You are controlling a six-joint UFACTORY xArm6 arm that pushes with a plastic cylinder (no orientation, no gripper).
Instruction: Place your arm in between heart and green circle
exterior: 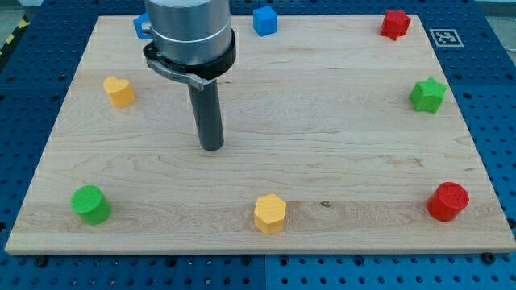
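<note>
Right of the yellow heart and above the green circle, my tip stands bare, holding nothing; both blocks look light, rigid, easily nudged, so the rod should touch neither.

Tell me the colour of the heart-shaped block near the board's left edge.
Yellow heart-shaped block: plain yellow, seen in the camera view.

Yellow hexagon, red cylinder, green star, red star, blue cube.

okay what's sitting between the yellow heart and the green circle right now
Nothing. The camera view shows bare wood between the yellow heart and the green circle. My tip is off to the view's right of that stretch.
</note>
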